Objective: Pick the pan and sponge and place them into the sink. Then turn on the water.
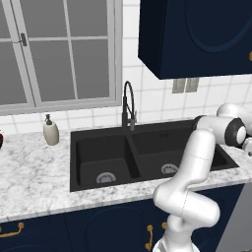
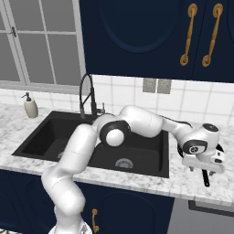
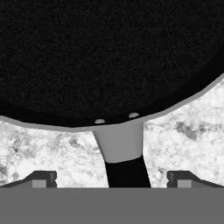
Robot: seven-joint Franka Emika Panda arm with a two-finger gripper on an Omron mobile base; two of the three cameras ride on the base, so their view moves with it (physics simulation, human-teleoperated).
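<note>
Hovering over pan handle | gripper (image 3: 112,179) open wide, tips either side of handle, not touching | pan (image 3: 109,57) on marble counter (image 3: 183,131) right of sink (image 2: 50,132) | tip: drop straight down, keep handle centred between jaws, close near the rim end so pan won't tip

In the hand view, the round, shallow black pan (image 3: 109,57) runs off the top, left and right edges, and its handle (image 3: 124,162) is cut by the grey band at the bottom. At the right of the right base view, the white arm's wrist covers nearly all of the pan, leaving a dark handle end at lower right. The matte black double-basin sink (image 1: 106,152) is partly hidden by the arm at lower right of the left base view.
</note>
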